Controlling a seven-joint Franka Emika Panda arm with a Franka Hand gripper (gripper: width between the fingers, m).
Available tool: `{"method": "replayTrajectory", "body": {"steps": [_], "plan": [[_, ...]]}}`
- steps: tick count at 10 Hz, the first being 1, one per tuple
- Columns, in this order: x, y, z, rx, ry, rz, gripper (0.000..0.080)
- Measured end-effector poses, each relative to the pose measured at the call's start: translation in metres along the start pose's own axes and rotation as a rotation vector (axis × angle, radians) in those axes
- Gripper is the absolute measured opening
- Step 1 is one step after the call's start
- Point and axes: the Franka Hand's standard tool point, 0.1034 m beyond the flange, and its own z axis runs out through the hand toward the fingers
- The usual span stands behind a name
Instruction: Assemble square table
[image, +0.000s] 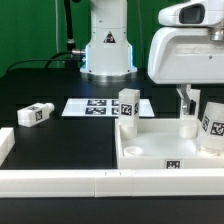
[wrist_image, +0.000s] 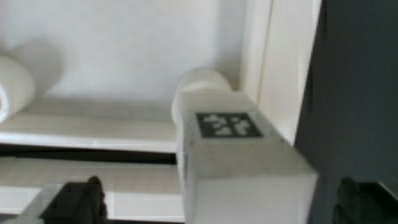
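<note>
Gripper (image: 186, 100) hangs spread open over the square panel (image: 160, 150).
Its fingers (wrist_image: 80, 197) flank one leg post (wrist_image: 240, 150); another leg post (image: 32, 115) lies on the black table (image: 60, 140), white rails (image: 60, 180) in front, green wall (image: 30, 30) behind.

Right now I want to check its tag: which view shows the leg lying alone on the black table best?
The exterior view: the lying leg shows whole, tag visible, at that view's left. The wrist view misses it, showing only another leg post by the white panel.
</note>
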Motion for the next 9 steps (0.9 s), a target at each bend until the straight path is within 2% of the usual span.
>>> {"method": "replayTrajectory", "body": {"steps": [3,5,6,7,9], "plan": [[-0.0038,0.002,0.0049,-0.004,-0.007,0.002,0.0649],[-0.0043,-0.0012,0.0049,-0.002,-0.008,0.016,0.0373],[-0.0041,-0.0001,0.0049,-0.003,-0.008,0.018,0.0373],[-0.004,0.0,0.0049,-0.002,-0.008,0.029,0.0285],[-0.004,0.0004,0.0049,-0.003,-0.008,0.046,0.0285]]}}
